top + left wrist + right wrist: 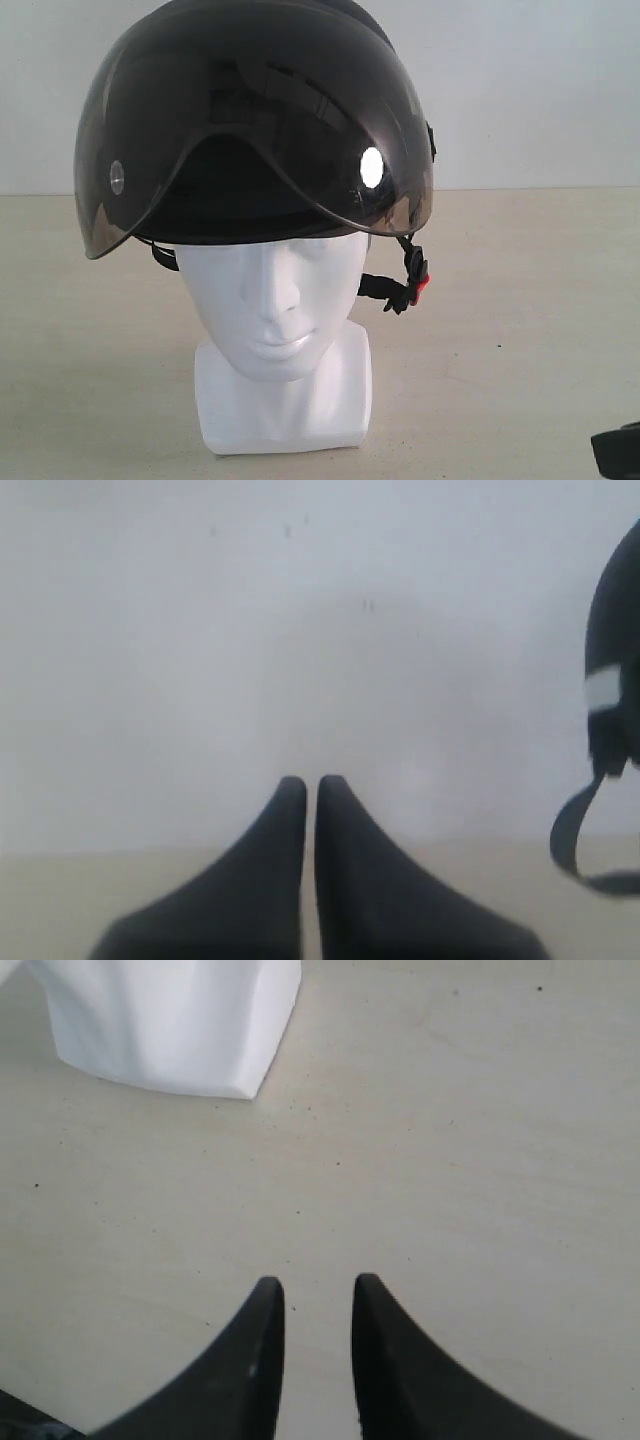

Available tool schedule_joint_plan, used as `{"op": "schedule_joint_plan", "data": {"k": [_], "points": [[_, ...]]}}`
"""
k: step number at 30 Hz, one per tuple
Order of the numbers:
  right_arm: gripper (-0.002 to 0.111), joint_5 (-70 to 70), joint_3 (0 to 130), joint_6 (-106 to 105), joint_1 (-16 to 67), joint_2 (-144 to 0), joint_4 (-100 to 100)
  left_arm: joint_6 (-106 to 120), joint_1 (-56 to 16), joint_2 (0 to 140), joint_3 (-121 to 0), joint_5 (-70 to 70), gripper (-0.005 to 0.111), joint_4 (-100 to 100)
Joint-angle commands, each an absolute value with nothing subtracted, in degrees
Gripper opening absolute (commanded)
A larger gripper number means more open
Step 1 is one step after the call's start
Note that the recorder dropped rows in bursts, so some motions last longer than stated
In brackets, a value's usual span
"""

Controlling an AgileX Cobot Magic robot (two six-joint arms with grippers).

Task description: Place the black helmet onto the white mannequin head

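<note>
Helmet (250,100) on mannequin head (280,290); left fingers (270,880) together, right fingers (250,1360) apart.

A plain, pale grey-white wall (560,90) fills the back. Below it runs a matte beige tabletop (520,330) flecked with tiny dark specks. The light is soft and even.

Exterior close, facing white mannequin head (275,295)

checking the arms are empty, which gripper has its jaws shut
The left gripper: its jaws are closed together, while the right gripper shows a clear gap.
</note>
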State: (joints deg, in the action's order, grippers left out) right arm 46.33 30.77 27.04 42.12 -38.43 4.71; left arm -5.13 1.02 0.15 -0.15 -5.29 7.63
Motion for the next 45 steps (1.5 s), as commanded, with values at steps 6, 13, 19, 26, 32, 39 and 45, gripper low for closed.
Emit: {"op": "schedule_joint_plan", "data": {"k": [6, 13, 19, 26, 32, 39, 45], "points": [[0.001, 46.26, 42.87, 25.51, 41.77, -37.87, 7.1, -23.93, 0.67, 0.0, 0.0, -26.01, 0.004, 8.63], [0.0, 49.38, 56.56, 29.89, 41.77, -40.2, 16.09, -67.99, 0.67, 0.0, -8.73, -2.52, 0.004, 28.3], [0.0, 52.0, 67.05, 29.22, 41.65, -47.89, 16.04, -76.28, 0.58, 7.09, -21.43, -7.24, 0.004, 36.89], [0.0, 67.67, 83.85, 22.14, 41.65, -57.07, 24.33, -96.13, -0.96, 24.95, -32.88, -15.45, 0.004, 56.11], [0.0, 69.96, 94.43, 14.86, 40.75, -59.9, 45.78, -120.38, -1.3, 39.45, -46.32, -32.47, 0.004, 90.48], [0.0, 69.96, 94.88, 16.01, 39.8, -60.04, 48.19, -120.38, -1.3, 45.74, -58.03, -39.34, 0.004, 96.88], [0.0, 69.96, 94.28, 14.63, 39.92, -60.61, 42.09, -119.95, -1.3, 45.77, -58.76, -38.33, 0.004, 97.94]]}}
